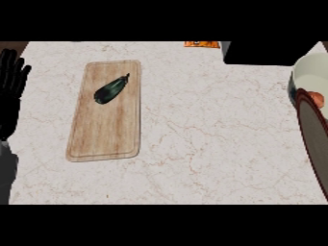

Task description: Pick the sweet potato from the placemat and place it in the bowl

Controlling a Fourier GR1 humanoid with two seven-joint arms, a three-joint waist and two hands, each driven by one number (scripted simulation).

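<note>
Just left hand (3,93) resting open at left edge, fingers straight; eggplant (111,90) on wooden board (106,129); bowl (315,72) far right; right hand barely seen.

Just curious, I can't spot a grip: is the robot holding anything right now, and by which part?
Nothing visibly. The left hand rests open at the left edge; the right hand is mostly out of view.

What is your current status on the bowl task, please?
Left hand open, resting at counter's left edge. Right hand barely visible. Dark vegetable on wooden board, untouched. Bowl far right.
</note>
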